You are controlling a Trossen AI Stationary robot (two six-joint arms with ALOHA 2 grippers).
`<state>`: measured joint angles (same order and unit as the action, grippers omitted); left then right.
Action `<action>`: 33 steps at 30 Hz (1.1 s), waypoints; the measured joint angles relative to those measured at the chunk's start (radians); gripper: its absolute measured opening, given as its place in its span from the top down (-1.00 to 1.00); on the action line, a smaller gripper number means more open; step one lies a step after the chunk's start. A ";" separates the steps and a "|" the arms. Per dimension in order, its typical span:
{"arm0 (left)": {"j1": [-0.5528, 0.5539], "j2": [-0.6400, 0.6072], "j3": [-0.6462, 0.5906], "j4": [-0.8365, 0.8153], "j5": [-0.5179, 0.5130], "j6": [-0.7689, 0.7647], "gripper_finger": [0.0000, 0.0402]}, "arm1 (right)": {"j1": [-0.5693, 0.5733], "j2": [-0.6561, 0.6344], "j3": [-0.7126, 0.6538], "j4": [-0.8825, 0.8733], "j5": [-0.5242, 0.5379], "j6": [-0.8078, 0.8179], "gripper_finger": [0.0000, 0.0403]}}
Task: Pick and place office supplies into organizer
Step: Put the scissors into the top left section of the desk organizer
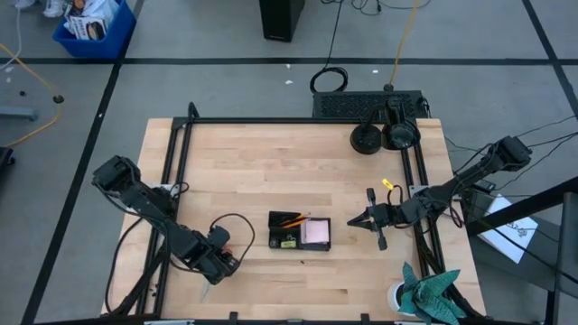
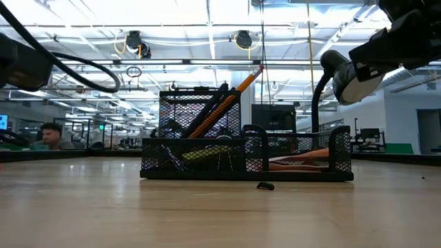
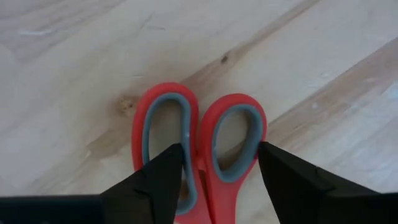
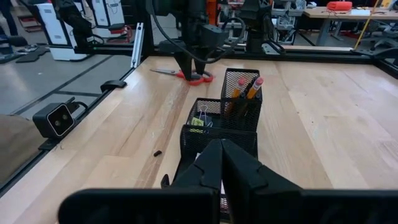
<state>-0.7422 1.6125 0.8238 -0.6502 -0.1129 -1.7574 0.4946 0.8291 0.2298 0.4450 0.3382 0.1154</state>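
While the right arm waits near the surface's (image 1: 271, 162) 3 o'clock edge, the left end effector (image 3: 217, 163) is seen low over the scissors (image 3: 198, 146) toward the 7 o'clock corner. Its fingers (image 3: 163, 171) are partly open and straddle the two red handle loops; whether they touch the loops cannot be told. The scissors lie flat on the wood, and in the right wrist view (image 4: 186, 76) the blades are seen pointing away from the left arm along the surface.

The organizer (image 1: 300, 231), a black mesh tray, is placed near the middle of the surface, slightly toward 6 o'clock. Orange pencils (image 2: 224, 103) and dark pens (image 2: 207, 110) stand tilted in its taller cup. A pink pad (image 1: 315, 232) is seen in the compartment on the 3 o'clock side, and something yellow (image 4: 198, 122) lies in a low compartment. A small black clip (image 2: 265, 185) rests on the wood just beside the organizer.

The right end effector (image 1: 354, 220) is held at the organizer's 3 o'clock side, well apart from it, with fingers pressed together and nothing between them.

A person (image 2: 49, 135) is noted in the room beyond the surface.
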 joint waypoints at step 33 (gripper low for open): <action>0.002 -0.022 0.024 0.000 -0.025 0.140 -0.01 | 0.000 0.001 0.000 0.008 0.000 0.029 1.00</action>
<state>-0.7399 1.5900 0.8482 -0.6505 -0.1379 -1.6173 0.4946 0.8299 0.2302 0.4526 0.3382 0.1444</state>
